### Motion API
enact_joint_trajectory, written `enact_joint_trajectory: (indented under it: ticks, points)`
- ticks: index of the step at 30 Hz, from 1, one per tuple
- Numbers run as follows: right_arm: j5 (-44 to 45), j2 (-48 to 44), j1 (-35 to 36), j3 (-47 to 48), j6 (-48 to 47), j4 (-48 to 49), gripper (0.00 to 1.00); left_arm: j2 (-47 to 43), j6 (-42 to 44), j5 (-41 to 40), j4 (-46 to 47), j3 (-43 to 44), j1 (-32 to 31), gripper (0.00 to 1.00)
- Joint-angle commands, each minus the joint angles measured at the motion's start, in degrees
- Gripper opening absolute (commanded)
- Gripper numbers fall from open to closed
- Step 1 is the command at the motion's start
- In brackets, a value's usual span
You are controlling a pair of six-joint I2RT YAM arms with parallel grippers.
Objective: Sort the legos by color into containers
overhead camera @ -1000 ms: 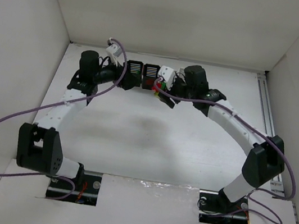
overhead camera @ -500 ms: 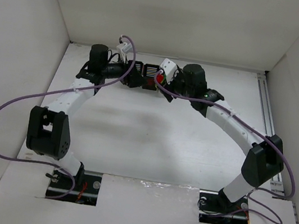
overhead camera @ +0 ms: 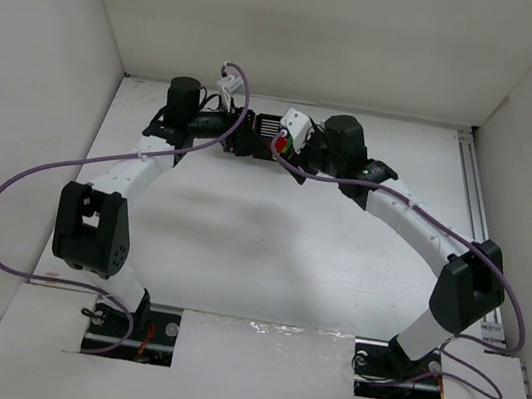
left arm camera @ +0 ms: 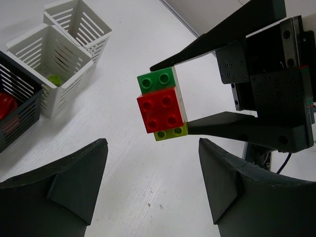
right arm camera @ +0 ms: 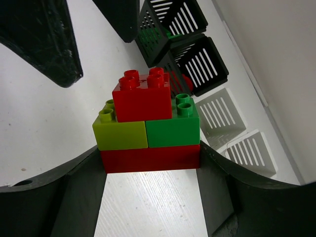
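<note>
Holding the lego stack (right arm camera: 148, 128) up off the table, the right gripper (right arm camera: 150, 165) has its 2 fingers spread as wide as the long red brick at the bottom. 1 finger presses on each end of it. The stack hangs near the black basket (left arm camera: 22, 116), which has a red piece inside. 2 white baskets (left arm camera: 69, 89) sit just beside that black basket. The left gripper (left arm camera: 150, 148) is open and empty, pointing at the stack. The bricks look hard, light and smooth, so they will not squash but could slip. I think the best place to grab is the flat sides of the top red brick.
</note>
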Motion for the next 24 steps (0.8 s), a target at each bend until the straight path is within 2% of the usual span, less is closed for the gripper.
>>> enact_joint_trajectory:
  ticks: [1,4,16,24]
  points:
    - [-1.64,-2.1,1.01,-0.03,-1.01,3.71,0.01,-0.54,-1.58,2.56,3.77,2.54,-0.23,0.71]
    - [-1.64,-2.1,1.54,0.49,-2.24,3.71,0.01,-0.01,-1.59,3.09,4.29,2.54,-0.84,0.74]
    - [-2.17,-1.05,2.07,2.08,-3.3,3.71,0.01,1.66,-1.59,4.14,4.83,3.77,-1.9,0.74]
    - [-2.17,-1.05,2.6,2.08,-3.91,3.71,0.01,3.33,-1.59,3.62,4.83,4.82,-1.9,0.67]
